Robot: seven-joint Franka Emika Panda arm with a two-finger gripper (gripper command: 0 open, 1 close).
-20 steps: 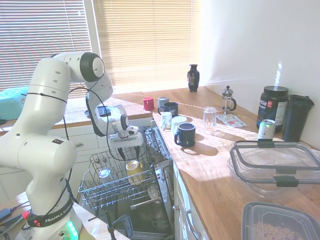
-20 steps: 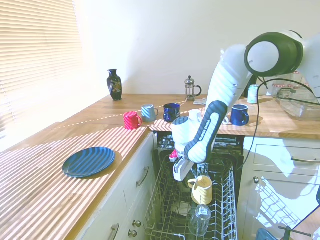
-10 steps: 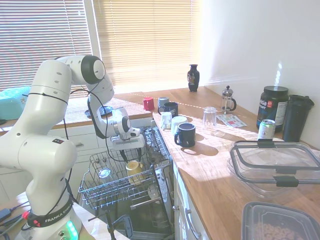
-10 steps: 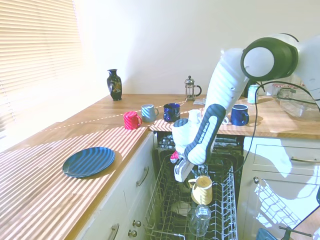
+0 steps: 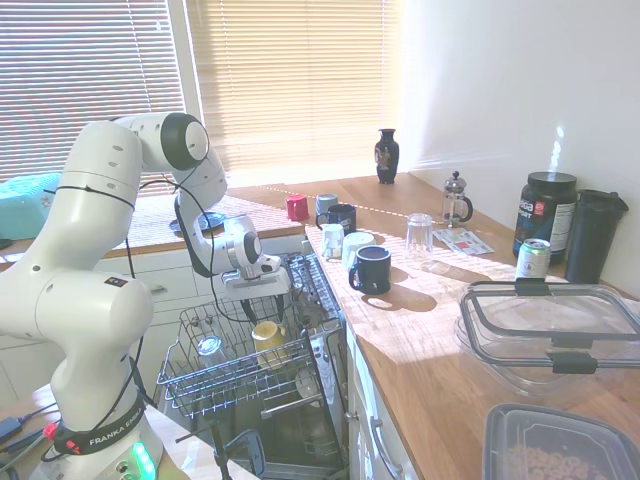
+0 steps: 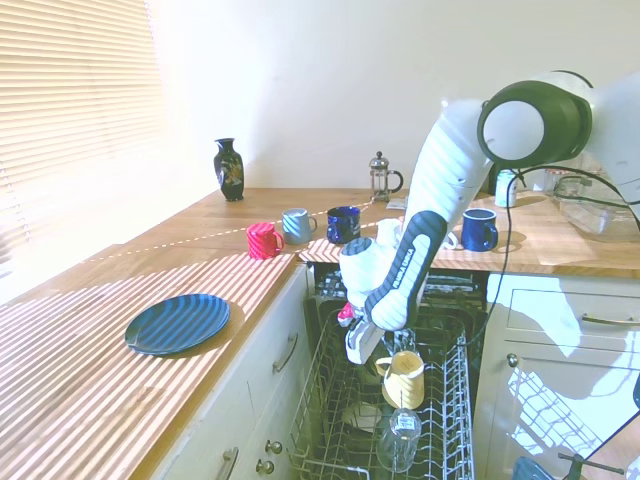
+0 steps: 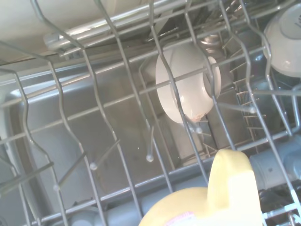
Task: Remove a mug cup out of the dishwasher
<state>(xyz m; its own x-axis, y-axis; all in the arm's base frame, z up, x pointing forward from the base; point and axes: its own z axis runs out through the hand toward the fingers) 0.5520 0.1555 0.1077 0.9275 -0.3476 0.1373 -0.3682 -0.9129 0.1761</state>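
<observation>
gripper (image 6: 372,358) is hanging inside the pulled-out wire rack (image 5: 190,385) of the dishwasher (image 6: 440,300), right at the handle side of the yellow mug (image 6: 403,379); whether its fingers are wide, narrow or gripping is not clear from these views. the yellow mug is standing in the rack, leaning a little, mouth facing downward, its handle pointing toward the gripper. a clear glass (image 6: 398,438) is sitting nearer the rack's front. white bowls (image 7: 188,82) are lying below the rack. the wooden counter (image 5: 420,330) above is carrying mugs, a french press (image 5: 456,200) and a dark vase (image 5: 387,155) by sunlit blinds.
</observation>
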